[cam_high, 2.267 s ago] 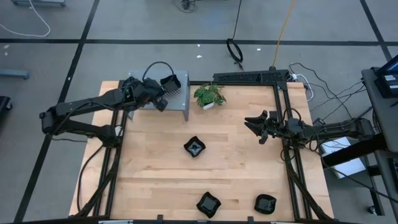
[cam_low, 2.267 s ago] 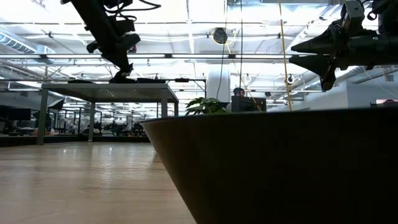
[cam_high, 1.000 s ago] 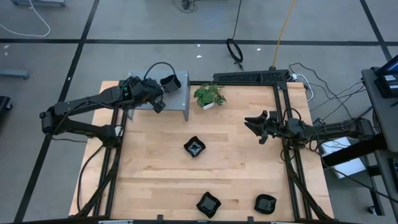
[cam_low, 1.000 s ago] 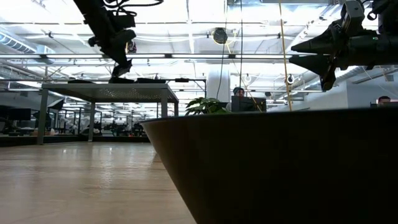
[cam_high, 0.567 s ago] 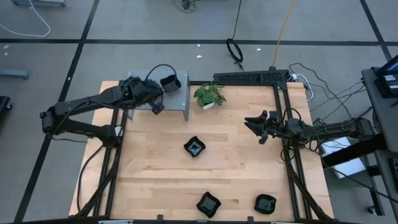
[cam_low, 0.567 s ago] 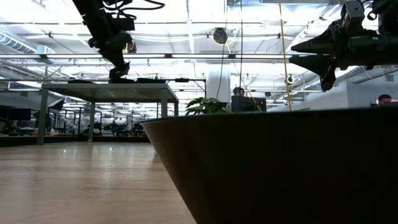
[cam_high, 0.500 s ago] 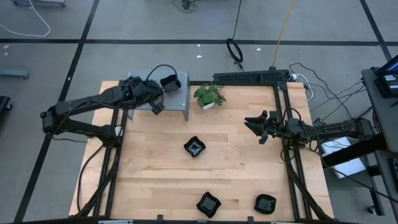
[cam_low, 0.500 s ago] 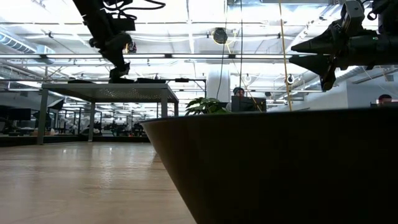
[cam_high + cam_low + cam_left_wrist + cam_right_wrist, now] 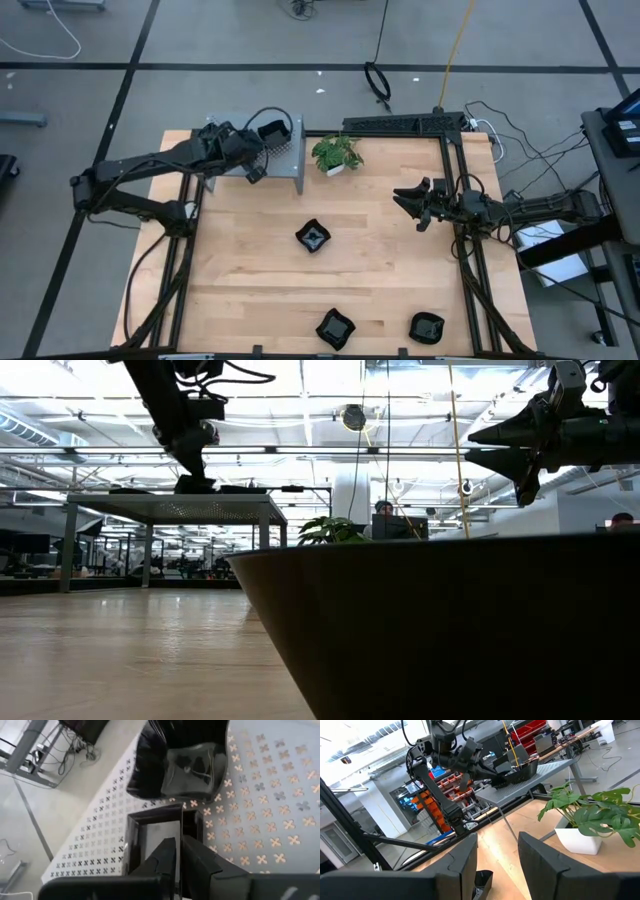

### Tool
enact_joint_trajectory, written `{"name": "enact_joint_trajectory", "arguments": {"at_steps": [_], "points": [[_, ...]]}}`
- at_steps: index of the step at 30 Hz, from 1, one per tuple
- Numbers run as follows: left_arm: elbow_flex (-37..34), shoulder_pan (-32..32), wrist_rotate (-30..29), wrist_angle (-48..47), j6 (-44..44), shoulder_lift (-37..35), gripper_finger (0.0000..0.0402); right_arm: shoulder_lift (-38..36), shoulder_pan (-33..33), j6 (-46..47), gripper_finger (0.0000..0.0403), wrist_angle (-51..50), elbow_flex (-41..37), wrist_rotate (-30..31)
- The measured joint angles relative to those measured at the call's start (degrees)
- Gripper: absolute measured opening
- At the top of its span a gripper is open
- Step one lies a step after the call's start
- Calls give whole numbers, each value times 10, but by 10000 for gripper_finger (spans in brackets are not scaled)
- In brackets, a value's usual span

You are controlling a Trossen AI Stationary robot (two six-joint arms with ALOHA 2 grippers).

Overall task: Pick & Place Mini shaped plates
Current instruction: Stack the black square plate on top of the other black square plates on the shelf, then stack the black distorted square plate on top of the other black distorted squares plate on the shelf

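Observation:
A grey perforated shelf (image 9: 287, 158) stands at the table's far left. On it lie a wavy black mini plate (image 9: 182, 762) and a square black mini plate (image 9: 155, 837). My left gripper (image 9: 180, 857) hangs over the shelf, slanting down, with its fingers close together at the square plate. Other black mini plates lie on the wood at the middle (image 9: 312, 237) and near the front edge (image 9: 336, 328) (image 9: 426, 327). My right gripper (image 9: 408, 207) hovers open at the table's right, with nothing between its fingers. My left gripper has the square plate's side wall (image 9: 181, 827) between its two fingers, one finger inside the dish and one outside. The fingers come slanting down from the table's left side. The plate lies flat with its bottom on the perforated shelf.
A small green potted plant (image 9: 336, 153) stands just right of the shelf. In the low view one black plate (image 9: 440, 630) fills the foreground. Bare wood lies between the shelf and the middle plate. Black frame rails run along the table's left and right sides.
My left gripper has rolled a little about its own pointing line, staying over the shelf. The plates on the wood and my right gripper have kept still.

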Motion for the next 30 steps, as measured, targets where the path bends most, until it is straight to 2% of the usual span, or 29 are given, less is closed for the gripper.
{"name": "enact_joint_trajectory", "arguments": {"at_steps": [10, 16, 24, 30], "points": [[0, -2, -21, 33, -10, -15, 107, 0, 0, 0, 130, 0, 0, 0], [0, -28, -19, 112, -19, -50, 135, 0, 0, 0, 130, -1, 0, 0], [0, -89, 67, 211, -32, -88, 162, 0, 0, 0, 130, 0, 0, 0], [0, -131, 97, 238, -40, -79, 172, 0, 0, 0, 130, 0, 0, 0]]}}
